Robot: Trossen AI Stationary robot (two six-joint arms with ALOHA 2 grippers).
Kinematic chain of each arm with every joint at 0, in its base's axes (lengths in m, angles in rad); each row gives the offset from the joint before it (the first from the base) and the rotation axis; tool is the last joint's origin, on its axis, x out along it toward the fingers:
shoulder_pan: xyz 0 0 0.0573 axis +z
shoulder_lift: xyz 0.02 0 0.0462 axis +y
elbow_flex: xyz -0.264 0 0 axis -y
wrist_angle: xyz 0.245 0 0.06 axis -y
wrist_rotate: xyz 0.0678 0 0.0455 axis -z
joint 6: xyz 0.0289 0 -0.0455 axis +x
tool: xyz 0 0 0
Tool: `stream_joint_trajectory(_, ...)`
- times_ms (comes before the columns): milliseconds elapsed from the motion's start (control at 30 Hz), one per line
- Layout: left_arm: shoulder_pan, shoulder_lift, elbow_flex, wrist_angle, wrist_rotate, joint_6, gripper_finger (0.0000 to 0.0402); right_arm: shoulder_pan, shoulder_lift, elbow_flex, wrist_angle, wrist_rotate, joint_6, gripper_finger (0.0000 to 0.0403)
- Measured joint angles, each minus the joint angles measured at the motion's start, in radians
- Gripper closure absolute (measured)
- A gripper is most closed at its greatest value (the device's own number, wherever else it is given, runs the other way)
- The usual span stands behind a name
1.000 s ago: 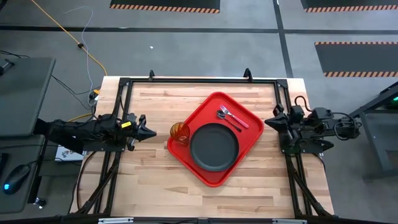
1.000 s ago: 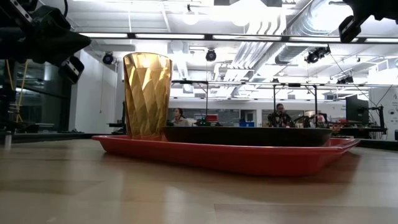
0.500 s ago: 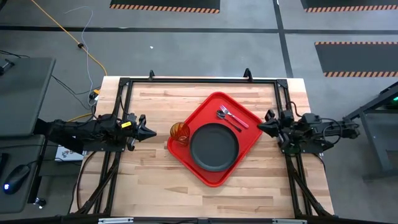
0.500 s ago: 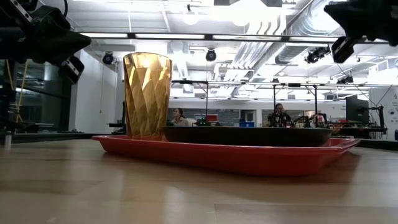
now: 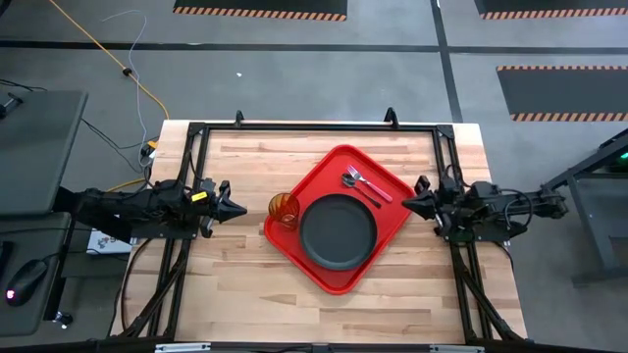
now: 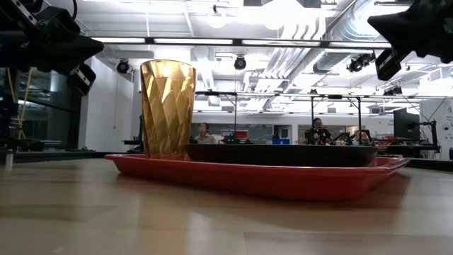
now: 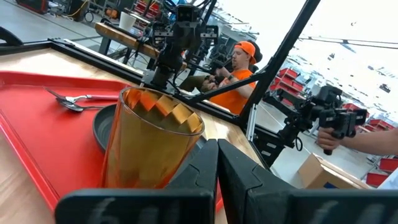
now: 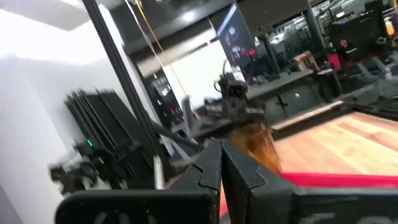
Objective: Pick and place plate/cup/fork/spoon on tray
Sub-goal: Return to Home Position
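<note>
Right gripper [image 5: 406, 203] shifted twd tray [image 5: 396, 208].

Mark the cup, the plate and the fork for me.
cup [image 5: 284, 208], high view, on its open top.
plate [image 5: 338, 231], high view, at the centre of its dark well.
fork [image 5: 379, 190], high view, on its pink-red handle.

Between left hand [image 5: 238, 209] and right hand [image 5: 407, 203]: bright red rectangular plastic tray [image 5: 337, 278] bearing round dark plate [image 5: 338, 231], upright translucent amber cup [image 5: 284, 208] nearest left hand, pink-handled fork [image 5: 379, 190] beside silvery metal spoon [image 5: 351, 181].
</note>
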Motion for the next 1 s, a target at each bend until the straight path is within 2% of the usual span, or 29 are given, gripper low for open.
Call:
stream_joint_trajectory(233, 0.0, 0.0, 0.0, 0.0, 0.0, 0.0, 0.0402, 0.0, 0.001, 0.001, -0.233, 0.009, -0.039, 0.0403)
stream_joint_trajectory(500, 0.0, 0.0, 0.0, 0.0, 0.0, 0.0, 0.0401, 0.0, 0.008, 0.001, -0.24, -0.035, -0.112, 0.0403)
stream_joint_trajectory(1000, 0.0, 0.0, 0.0, 0.0, 0.0, 0.0, 0.0401, 0.0, 0.011, 0.001, -0.242, -0.042, -0.115, 0.0403)
